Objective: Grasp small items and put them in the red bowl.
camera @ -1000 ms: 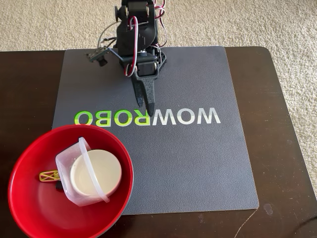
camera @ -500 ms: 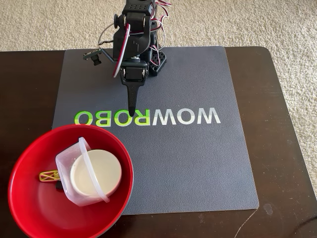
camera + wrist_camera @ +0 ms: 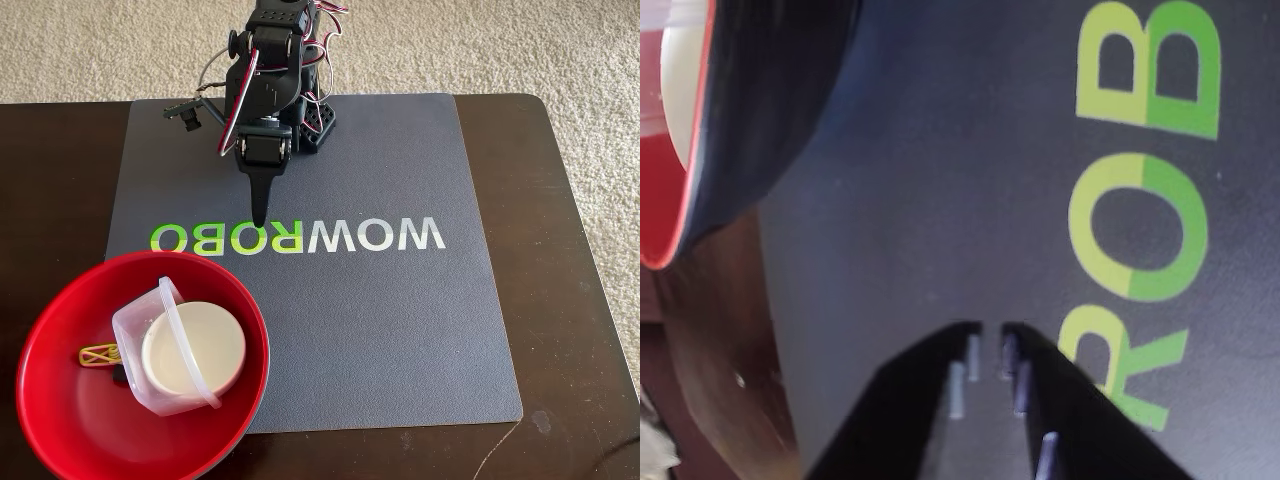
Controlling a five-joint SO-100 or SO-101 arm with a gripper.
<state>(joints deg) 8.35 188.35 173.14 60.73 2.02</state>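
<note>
holding white bowl (image 3: 195, 350), tub (image 3: 135, 325), clip (image 3: 97, 354), red bowl (image 3: 60, 400), gripper (image 3: 259, 218) empty

My fixed view looked steeply down at the table (image 3: 560, 250), facing the arm. My wrist view sat close over the mat (image 3: 940, 200). Both caught the red bowl (image 3: 60, 400).

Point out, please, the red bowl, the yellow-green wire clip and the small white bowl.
red bowl (image 3: 45, 330): fixed view, on its left rim.
yellow-green wire clip (image 3: 97, 354): fixed view, on its lattice middle.
small white bowl (image 3: 195, 345): fixed view, on its pale inside.
</note>
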